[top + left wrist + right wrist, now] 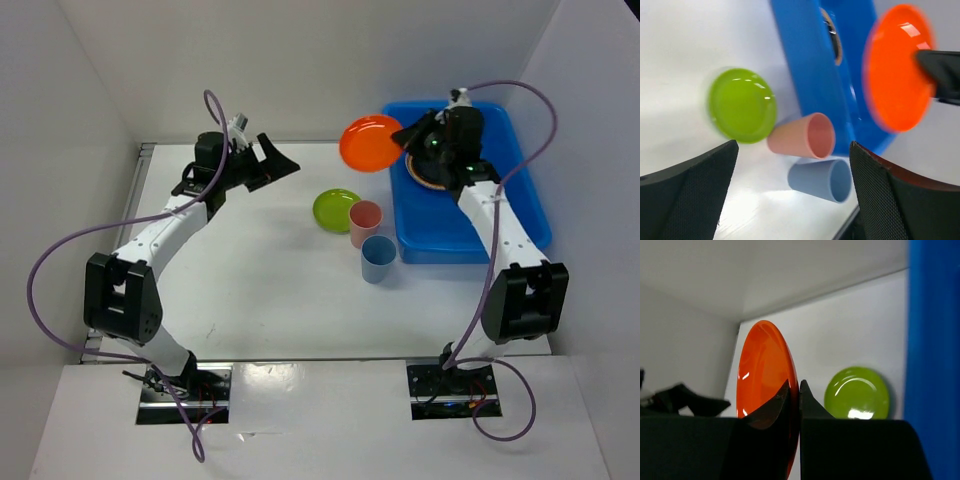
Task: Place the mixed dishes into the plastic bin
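Orange plate (370, 143) hangs roughly flat in the air at the far left corner of the blue bin (445, 245), held by the right gripper (796, 389). In the right wrist view the jaws are pressed almost together on the plate's rim, with only the thin edge of the plate between them. From above, most of the plate sits outside the bin's left wall and only its right edge overlaps the rim, so I cannot tell whether any of it is over the bin's inside. Inside the bin, a round brownish dish (425, 180) lies on the floor toward the far end, mostly hidden beneath the right arm. On the white table (250, 280), left of the bin, 3 dishes are outside it: a lime green plate (337, 210) lying flat, a pink cup (365, 222) upright just beside the plate's right edge, and a blue cup (379, 258) upright and nearer the arm bases than the pink one. The 2 cups are close enough that I cannot tell whether they touch, and both stand near the bin's left wall. The left gripper (280, 158) hangs over the far left part of the table, well apart from every dish, pointing toward the cups and the bin; its jaws are spread wide and have hold of nothing.
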### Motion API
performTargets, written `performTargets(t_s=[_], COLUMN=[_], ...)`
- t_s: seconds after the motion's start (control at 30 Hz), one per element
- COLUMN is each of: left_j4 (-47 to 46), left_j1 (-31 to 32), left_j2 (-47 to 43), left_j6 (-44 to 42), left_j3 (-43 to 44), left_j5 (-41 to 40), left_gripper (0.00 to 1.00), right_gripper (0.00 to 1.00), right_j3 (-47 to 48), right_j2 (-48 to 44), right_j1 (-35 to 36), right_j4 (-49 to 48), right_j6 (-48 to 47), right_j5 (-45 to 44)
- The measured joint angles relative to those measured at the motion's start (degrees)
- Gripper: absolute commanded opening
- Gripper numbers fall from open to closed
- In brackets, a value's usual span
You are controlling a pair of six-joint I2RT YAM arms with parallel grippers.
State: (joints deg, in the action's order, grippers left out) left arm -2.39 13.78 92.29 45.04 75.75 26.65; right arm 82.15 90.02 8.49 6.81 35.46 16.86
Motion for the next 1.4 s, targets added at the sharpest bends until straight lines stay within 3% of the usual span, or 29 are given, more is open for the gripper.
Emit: performTargets(t_s=[0.17,0.4,0.6,1.07,1.17,1.2,1.23,1.3,1.4], left_j4=[-0.79,-2.36,-3.23,-9.77,-11.08,-11.39,-11.52,-11.74,-11.82], left_j1=[-1.4,-1.88,-1.18,0.7,1.07,1.27,1.51,2.01,2.82], left_j2=[2.38,17.09,22.64,22.97,23.23,23.26,23.39,23.82,24.48], left_j6=[0.17,0.35,0.35,0.7,1.92,2.05,2.16,2.73,3.19], left_j3=[-4.46,-4.46,-3.89,-3.37,-3.85,-4.13,-4.24,-4.24,-4.24], left_j5=[-3.63,-3.74,-4.72,-8.52,-8.87,-8.87,-8.94,-8.98,-9.16], left_gripper=[0.99,0.99,0.99,0.99,0.99,0.99,0.99,0.99,0.99], right_gripper=[0.0,0.0,0.0,0.0,0.44,0.71,0.83,0.99,0.99], right_j3=[-2.95,-9.57,-9.2,-0.13,3.3,4.52,5.95,9.35,14.01], right_j2=[-2.45,-1.42,7.1,28.02,30.29,30.88,31.56,33.07,34.14], right_j1=[-9.57,-16.39,-18.4,-18.4,-18.4,-18.38,-18.4,-18.38,-18.4], right_j4=[-2.91,-6.99,-11.1,-12.79,-12.72,-12.46,-11.89,-10.34,-5.25], right_j6=[5.38,13.16,17.18,19.63,19.78,19.63,19.39,17.79,15.1], right_j5=[-7.43,-18.86,-24.61,-29.64,-29.46,-29.33,-29.11,-28.3,-27.15])
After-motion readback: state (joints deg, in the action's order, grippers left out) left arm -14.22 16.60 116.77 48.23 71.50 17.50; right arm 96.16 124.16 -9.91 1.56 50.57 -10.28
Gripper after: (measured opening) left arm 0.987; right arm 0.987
